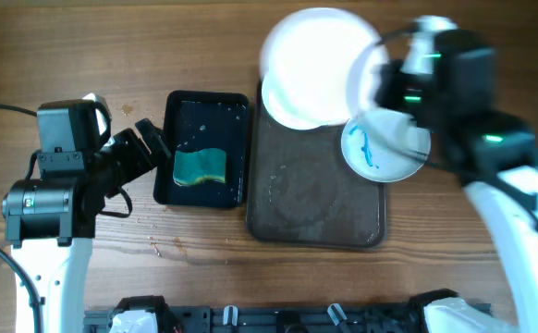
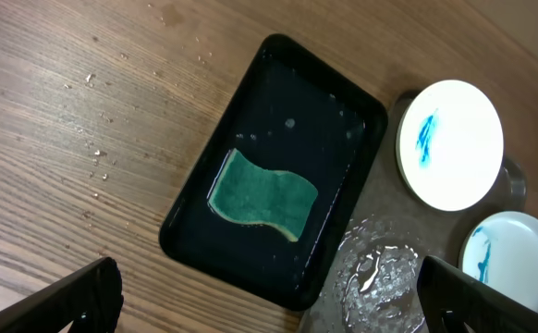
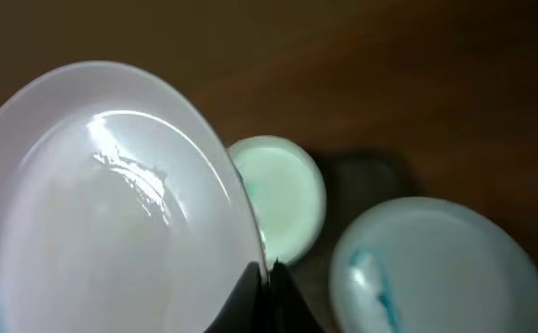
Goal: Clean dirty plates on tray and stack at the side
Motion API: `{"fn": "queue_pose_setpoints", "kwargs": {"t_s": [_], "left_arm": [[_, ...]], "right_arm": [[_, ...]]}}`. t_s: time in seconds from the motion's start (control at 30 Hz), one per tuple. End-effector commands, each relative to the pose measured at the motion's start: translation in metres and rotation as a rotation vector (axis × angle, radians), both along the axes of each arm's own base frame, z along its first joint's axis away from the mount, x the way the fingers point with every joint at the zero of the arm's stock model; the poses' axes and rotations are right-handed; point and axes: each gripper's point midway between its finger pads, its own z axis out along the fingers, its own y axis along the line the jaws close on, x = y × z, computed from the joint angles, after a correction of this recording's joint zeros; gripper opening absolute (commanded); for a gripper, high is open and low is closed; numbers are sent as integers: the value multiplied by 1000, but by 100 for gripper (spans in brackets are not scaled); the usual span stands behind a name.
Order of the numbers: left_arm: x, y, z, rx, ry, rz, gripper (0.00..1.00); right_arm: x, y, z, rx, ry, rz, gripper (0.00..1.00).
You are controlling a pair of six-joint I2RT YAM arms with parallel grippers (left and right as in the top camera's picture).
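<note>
1. Plate [image 3: 93, 213], the white one, is pinched by its rim in my right claw [image 3: 269, 282]. It fans out up and to the left of the fingertips, lifted over the far end of the brown tray [image 1: 315, 222]. Its face looks glossy, and I see no smear on it.
2. Two other plates lie beneath and beyond that claw: a pale plate [image 3: 283, 194] straight ahead of the tips and a blue-streaked plate [image 3: 426, 268] off to their right. The left wrist view shows blue marks on both.
3. My left claw [image 1: 144, 141] is spread wide and holds nothing. The sponge [image 2: 262, 196] sits in the black basin [image 2: 338, 97] straight ahead of it, with its long axis running roughly across the opening.
4. I judge the held plate ready for the side stack. The move turns on the plate overhanging the two dirty ones, so it must swing sideways away from them before I lower it to the surface [image 1: 435, 268].
5. The right arm is nearer the plates and the left is nearer the sponge.
</note>
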Motion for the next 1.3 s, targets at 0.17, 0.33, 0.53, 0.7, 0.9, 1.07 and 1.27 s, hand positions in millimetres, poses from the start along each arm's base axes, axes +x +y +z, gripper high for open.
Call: {"fn": "queue_pose_setpoints", "kwargs": {"t_s": [0.17, 0.33, 0.53, 0.7, 0.9, 1.07, 1.27], "left_arm": [[2, 0, 6, 2, -17, -9, 100], [2, 0, 6, 6, -18, -15, 100], [2, 0, 6, 6, -18, -15, 100], [2, 0, 6, 6, -18, -15, 100], [2, 0, 6, 6, -18, -15, 100], [2, 0, 6, 6, -18, -15, 100], [2, 0, 6, 6, -18, -15, 100]], "right_arm": [[-36, -232, -100, 22, 374, -623, 4], [-64, -296, -178, -64, 626, -806, 4], [-76, -270, -245, -71, 838, -729, 4], [-82, -229, -269, -110, 900, -624, 4], [-79, -197, -252, -176, 891, -560, 38], [-38, -169, -196, -103, 608, -289, 46], [-28, -115, -209, 44, 516, 21, 56]]}}
